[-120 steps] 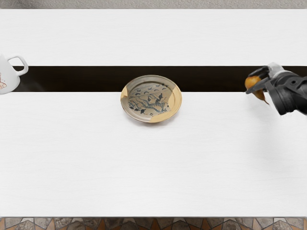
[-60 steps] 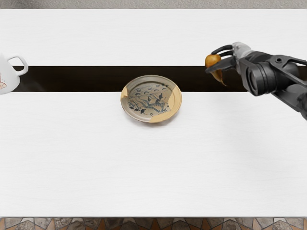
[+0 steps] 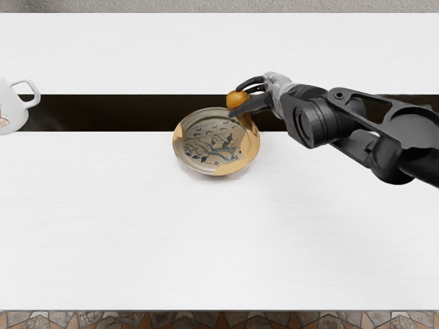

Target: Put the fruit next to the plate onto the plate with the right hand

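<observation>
Leftward sweep of the right hand (image 3: 255, 96) since a second ago: then at the picture's right edge, half a second ago partway in, now at the plate's (image 3: 178, 145) far right rim. The fruit (image 3: 236, 99) has travelled with it the whole way. Plate and mug (image 3: 12, 104) have not shifted.

- Hand state: fingers (image 3: 247, 107) curled round the small orange fruit, one above it and one below. Grasp looks intact.
- Fruit position: in the hand, off the table (image 3: 219, 233), over the plate's far rim where that rim meets the dark gap (image 3: 103, 113) between the white surfaces. Height above the plate is hard to judge from this slanted view; it seems to be clear of the dish, not resting on it.
- Plate: bare, nothing lying on it.
- Left arm: out of view.

Meaning for the task: the carry is nearly finished, the placing is not done. The fruit sits at the edge rather than over the centre, so letting go here risks it striking the rim and rolling off toward the gap. My judgement is that a little more travel toward the plate's middle, then a lowering, comes before the fingers release.
</observation>
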